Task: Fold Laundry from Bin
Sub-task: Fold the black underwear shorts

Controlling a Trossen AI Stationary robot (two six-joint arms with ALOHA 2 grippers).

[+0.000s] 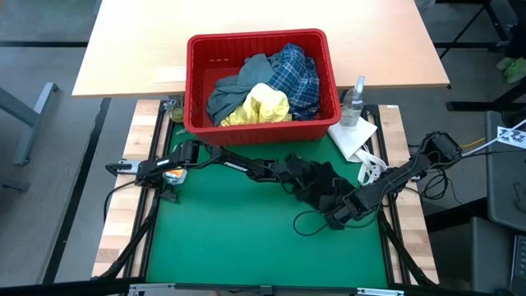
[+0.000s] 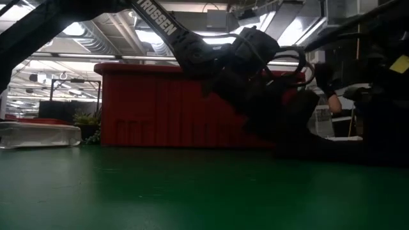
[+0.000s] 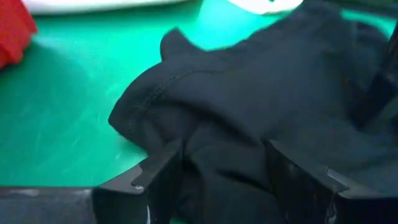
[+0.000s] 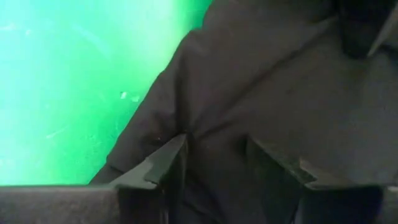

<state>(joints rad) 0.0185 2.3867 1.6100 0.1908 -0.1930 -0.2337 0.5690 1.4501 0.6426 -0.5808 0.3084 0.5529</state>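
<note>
Near edge of the green mat [image 1: 238,238]: bare, nothing laid out flat.

Mid-mat, right of centre: dark navy garment [image 1: 316,187] lies in a crumpled heap. Both arms converge on it. Left gripper [image 3: 224,177] comes in from the left side, fingers spread wide with cloth bunched between them, jaws not closed on it. Right gripper [image 4: 214,168] comes in from the right, at the near right part of the heap, fingers parted with fabric lying between them; whether it has a true pinch on the cloth I cannot tell.

Right of the heap: white paper towel [image 1: 353,136] and a clear spray bottle [image 1: 355,100], near the mat's far right corner.

Far: red bin [image 1: 261,80] at the far edge of the mat, holding the rest of the laundry, a yellow piece [image 1: 261,107], a plaid shirt [image 1: 297,72], a grey-blue piece [image 1: 238,86].

Risks, as I judge them: both grippers sit close together on one bunched lump, so each may catch several layers and lift a wad instead of an edge. The wrists could also knock each other. A sideways drag could sweep the towel or tip the bottle.
</note>
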